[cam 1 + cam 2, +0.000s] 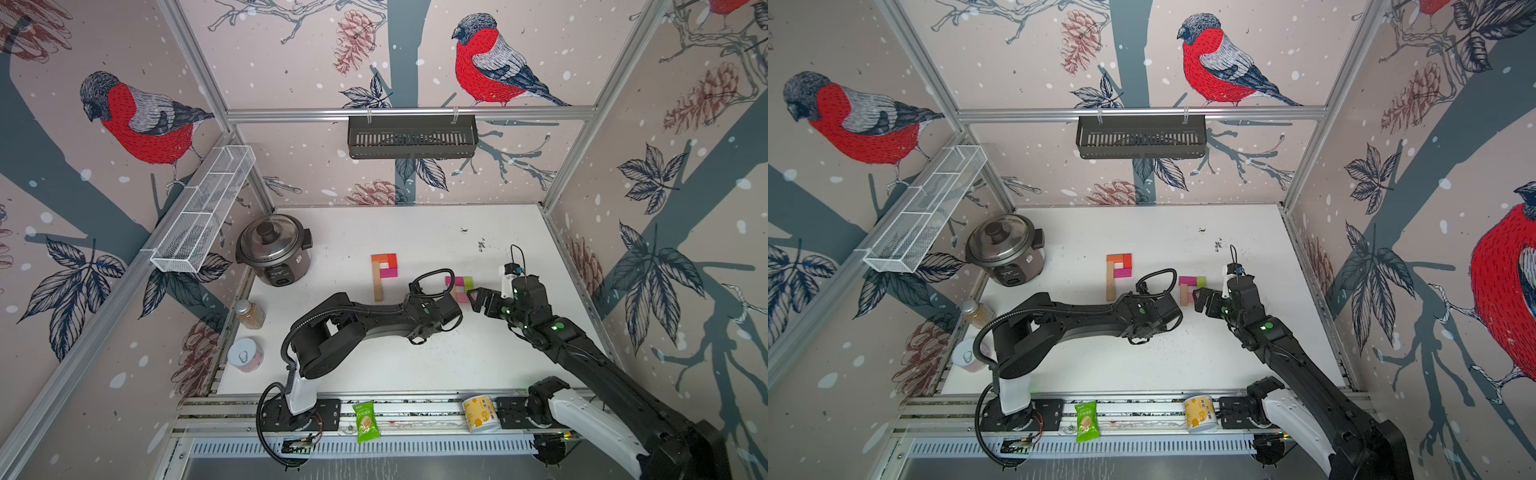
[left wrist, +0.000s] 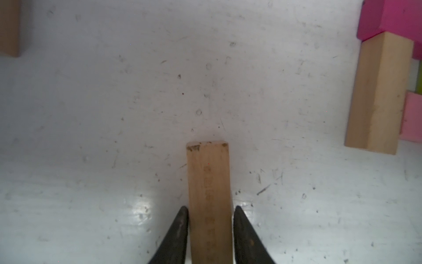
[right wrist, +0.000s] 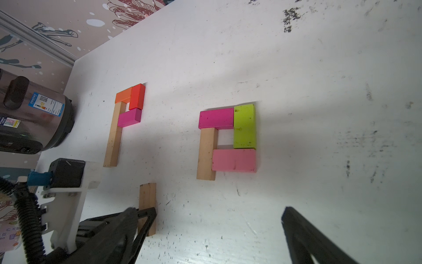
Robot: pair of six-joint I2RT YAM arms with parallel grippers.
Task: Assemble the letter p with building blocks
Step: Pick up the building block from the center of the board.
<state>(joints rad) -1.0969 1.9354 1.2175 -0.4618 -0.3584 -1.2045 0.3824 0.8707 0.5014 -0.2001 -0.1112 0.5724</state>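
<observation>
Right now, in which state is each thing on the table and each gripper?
left gripper: jaws flank the loose tan block, grip uncertain
right gripper: open, empty
loose tan block: flat on the table
orange P: complete, two-block stem
lime P: loop closed, one-block stem
rice cooker: lid on

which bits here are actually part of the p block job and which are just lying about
Part of the job:
- orange-topped P
- lime-sided P, its tan stem short
- loose tan block at the left gripper

Just lying about:
- rice cooker
- jar
- tin can
- green snack packet
- yellow cup
</observation>
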